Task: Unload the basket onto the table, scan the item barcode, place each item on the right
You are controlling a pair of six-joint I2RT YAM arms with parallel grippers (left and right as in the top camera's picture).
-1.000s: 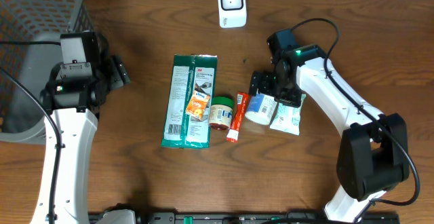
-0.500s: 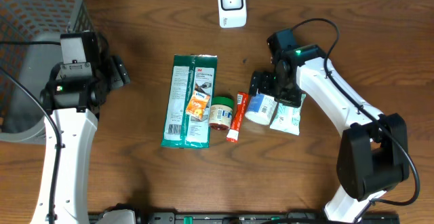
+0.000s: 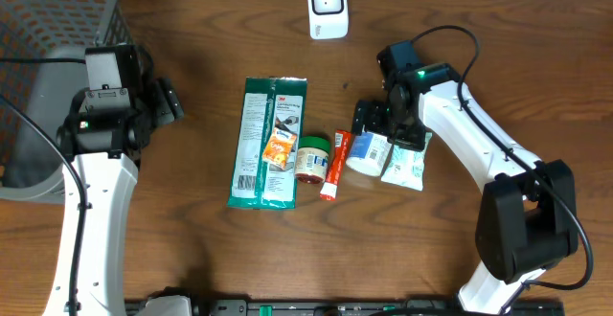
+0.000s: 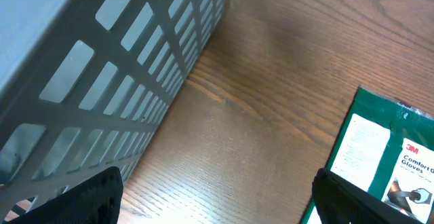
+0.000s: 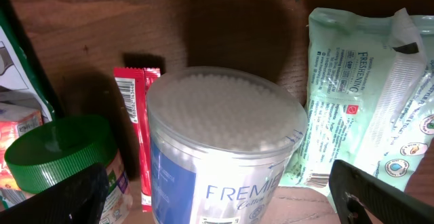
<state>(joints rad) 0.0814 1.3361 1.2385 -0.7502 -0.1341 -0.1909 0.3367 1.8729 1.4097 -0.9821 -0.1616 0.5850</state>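
A clear tub of cotton swabs (image 5: 220, 149) with a blue label lies on the wooden table. My right gripper (image 5: 220, 198) stands open, its black fingers (image 5: 64, 197) on either side of the tub and apart from it. From overhead the right gripper (image 3: 381, 129) hovers over this tub (image 3: 365, 152). The white scanner (image 3: 328, 7) stands at the table's far edge. My left gripper (image 4: 217, 200) is open over bare wood beside the grey basket (image 4: 102, 68), holding nothing; overhead it (image 3: 167, 100) is at the left.
A green glove package (image 3: 268, 142), a small orange packet (image 3: 279, 149), a green-lidded jar (image 3: 311, 158) and a red stick pack (image 3: 334, 165) lie left of the tub. A pale green wipes pack (image 3: 405, 163) lies right of it. The basket (image 3: 43, 77) fills the far left.
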